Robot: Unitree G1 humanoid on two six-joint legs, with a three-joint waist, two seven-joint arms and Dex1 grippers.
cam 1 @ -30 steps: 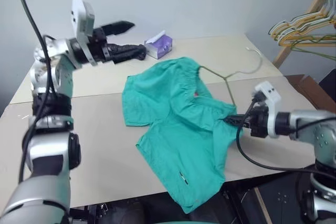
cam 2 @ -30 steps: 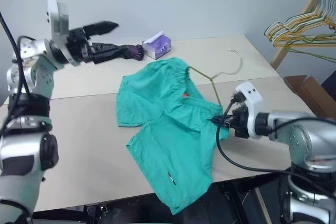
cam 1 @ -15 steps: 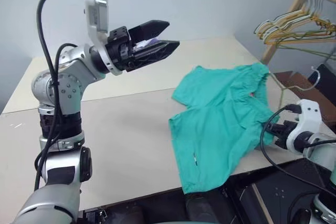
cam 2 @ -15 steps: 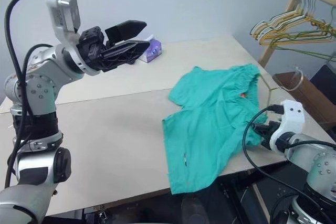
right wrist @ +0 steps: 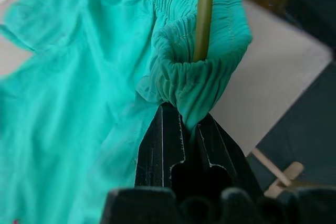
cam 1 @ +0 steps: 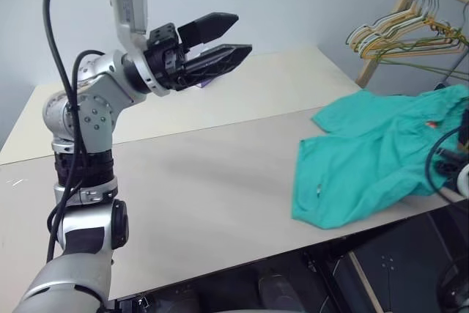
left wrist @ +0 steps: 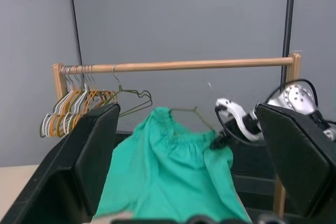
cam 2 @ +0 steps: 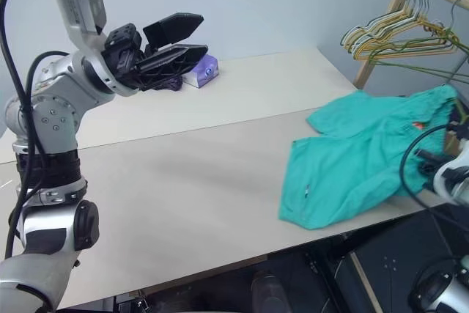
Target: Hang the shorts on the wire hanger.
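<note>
Shorts (cam 1: 366,159), teal-green, lie at the right end of the beige table (cam 1: 190,181), one leg spread flat on the top and the gathered waistband end lifted past the table's right edge. Right gripper (right wrist: 185,121) is clamped shut on a bunched fold of that elastic waistband; the fabric swells out just above the two black fingers. Wire hanger (right wrist: 203,14), olive-brass, has one straight run passing into the pocket of gathered cloth directly above the pinch. Whether the fingers also catch the wire inside the fold cannot be told. In the left wrist view the hanger's thin wire rises from the top of the waistband, with the shorts draped below it and the right arm just beside them. Left gripper (cam 1: 233,37) is held high over the far left part of the table, well apart from the shorts, fingers spread wide and holding nothing. Purple-and-white tissue box (cam 2: 199,72) sits on the far side of the table just behind the left gripper. Wooden rack (left wrist: 173,66) stands beyond the table's right end, with a bunch of multicoloured hangers (left wrist: 79,103) crowded at one end of its rail.
</note>
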